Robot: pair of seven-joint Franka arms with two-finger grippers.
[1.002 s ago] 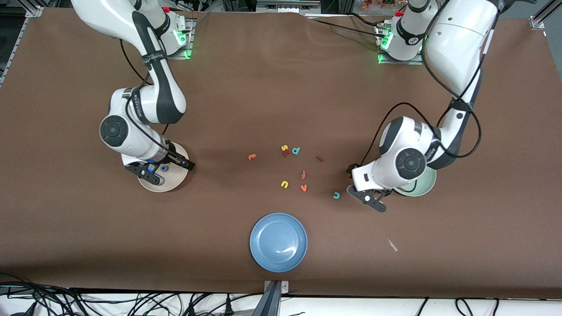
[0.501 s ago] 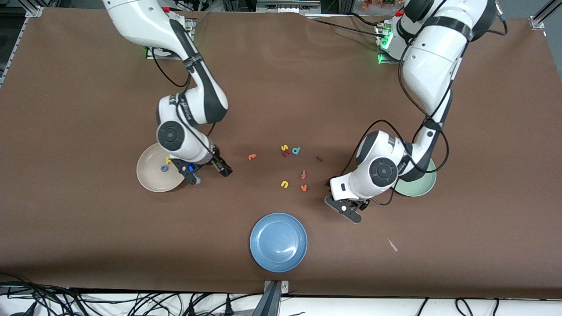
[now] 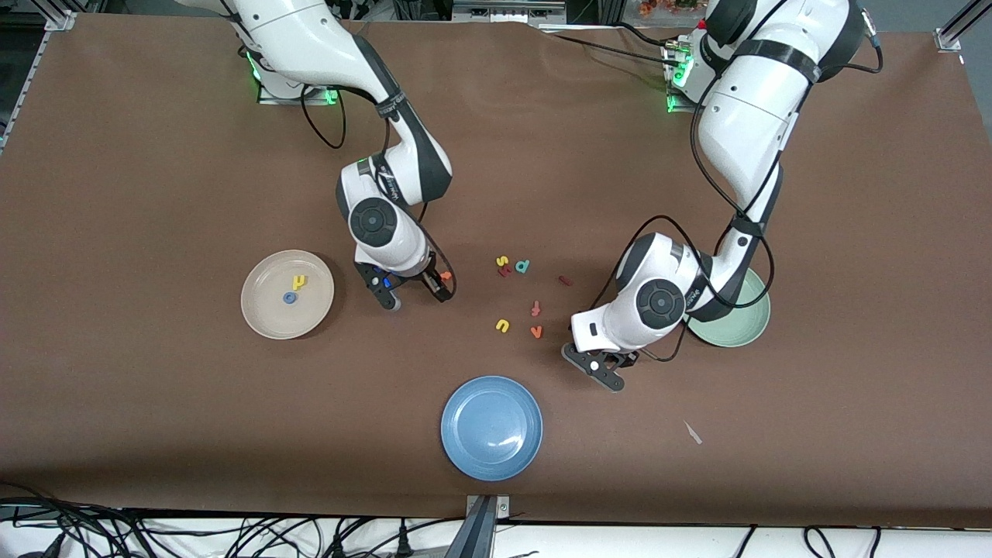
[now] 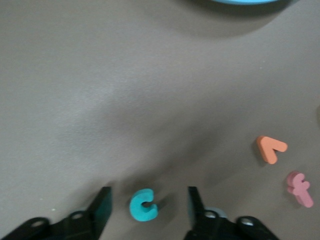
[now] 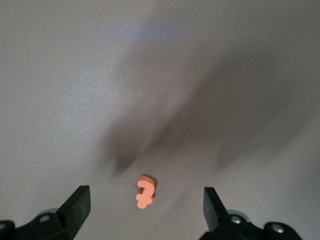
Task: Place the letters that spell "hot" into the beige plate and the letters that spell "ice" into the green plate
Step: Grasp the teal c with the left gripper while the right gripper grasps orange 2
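Now mid-sort: h [image 3: 298,281] and o [image 3: 289,297] lie in beige plate [image 3: 263,322]. Left hand [image 4: 146,206], fingers spread, straddles teal c [image 4: 144,205] on counter [image 3: 496,155]; next, pinch, carry to green plate [image 3: 748,329]. Right hand [image 5: 145,207], spread wide, hovers over orange letter [image 5: 144,191] near counter's middle.

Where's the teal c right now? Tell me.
The teal c lies on the table between the open fingers of the left gripper, as the left wrist view shows, near the orange v; the front view hides it under that gripper.
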